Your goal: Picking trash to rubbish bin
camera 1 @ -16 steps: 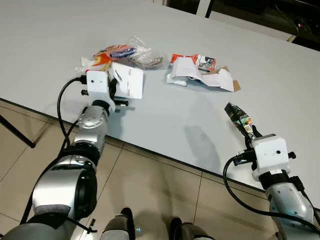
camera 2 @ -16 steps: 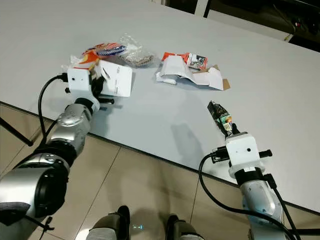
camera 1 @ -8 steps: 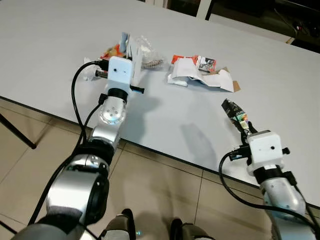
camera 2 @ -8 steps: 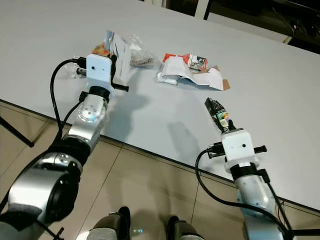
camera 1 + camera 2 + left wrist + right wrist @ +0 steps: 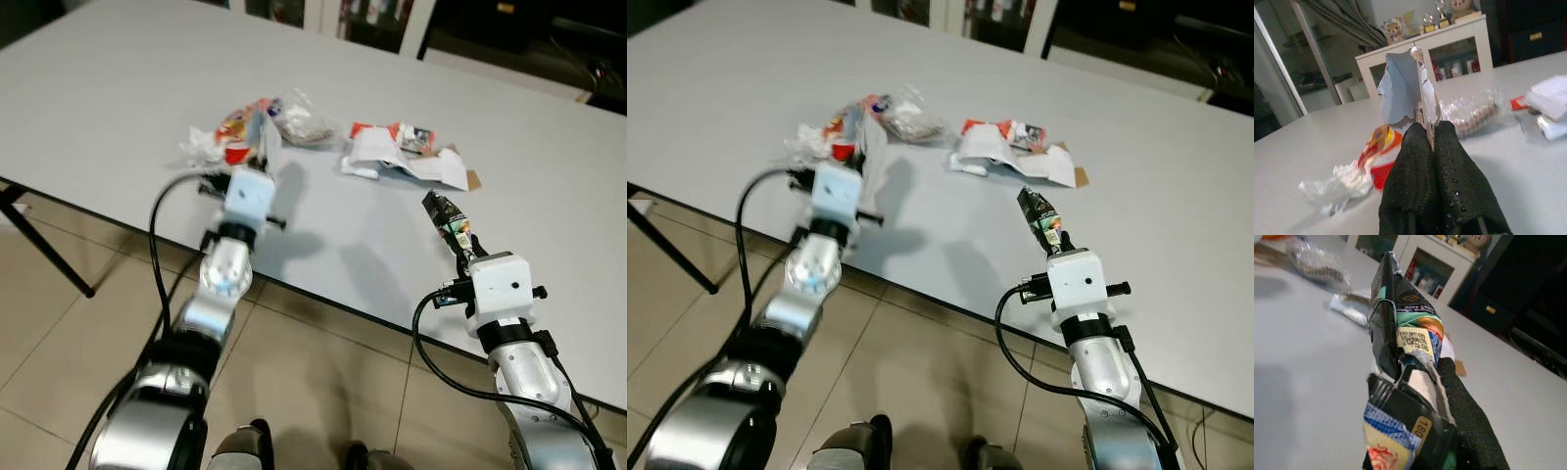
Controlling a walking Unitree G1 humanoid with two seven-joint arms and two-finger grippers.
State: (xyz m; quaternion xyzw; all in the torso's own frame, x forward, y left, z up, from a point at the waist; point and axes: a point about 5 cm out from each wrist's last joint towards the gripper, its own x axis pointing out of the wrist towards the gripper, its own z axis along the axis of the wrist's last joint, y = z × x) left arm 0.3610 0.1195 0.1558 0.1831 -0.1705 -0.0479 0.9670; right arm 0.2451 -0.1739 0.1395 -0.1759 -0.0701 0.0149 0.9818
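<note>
A: Where is the trash, measured from the table edge?

B: Two pieces are already held. The left gripper (image 5: 1432,147) has its fingers pressed together on a torn paper (image 5: 1403,88), which stands upright just above the table (image 5: 118,88), a little inside the near edge. The right gripper (image 5: 1420,377) pinches a dark wrapper (image 5: 1400,318), also just inside that edge.

A: And the rest?

B: Farther from the edge lie a clear bag (image 5: 294,116), an orange wrapper (image 5: 235,125) and a crumpled white plastic (image 5: 201,147), close together. Near them, toward the right arm, is a heap of white paper (image 5: 407,162).

A: How to do this step well?

B: I think both grips must stay firm while the robot goes to the bin. The paper is thin and caught only at its lower edge, so a quick swing may pull it out. Lift both pieces clear of the table first, then turn slowly. I see no bin from here.
</note>
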